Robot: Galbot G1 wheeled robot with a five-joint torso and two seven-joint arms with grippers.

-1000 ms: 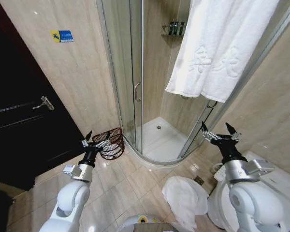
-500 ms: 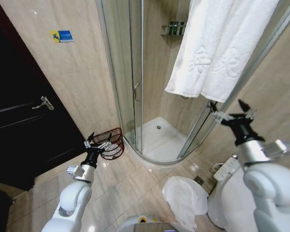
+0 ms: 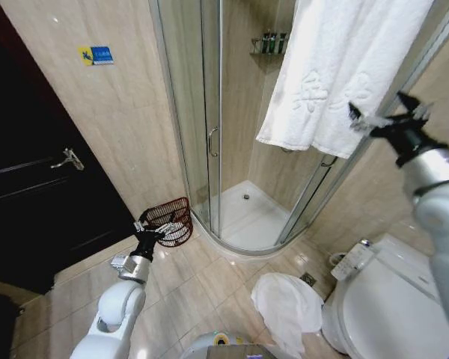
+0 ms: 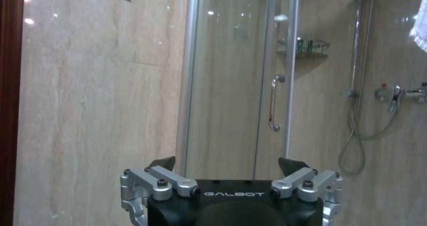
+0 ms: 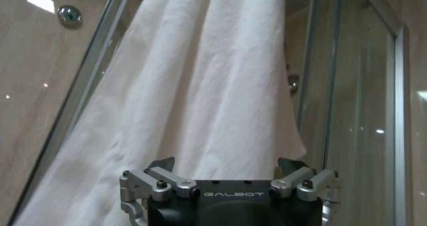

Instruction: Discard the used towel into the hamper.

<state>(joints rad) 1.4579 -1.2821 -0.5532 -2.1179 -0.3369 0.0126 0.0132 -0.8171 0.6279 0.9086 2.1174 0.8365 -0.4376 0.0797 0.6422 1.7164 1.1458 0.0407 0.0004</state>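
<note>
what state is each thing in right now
hanging towel: draped over the shower enclosure, ungrasped
right end effector: open, raised beside the towel's lower edge
left end effector: open, low by the hamper
hamper: upright on the floor, empty
shower door: open
dark door: closed

Towel (image 3: 337,71) white terry cloth, embossed; hamper (image 3: 170,221) open-weave wire; floor tiles (image 3: 202,280) glossy.
</note>
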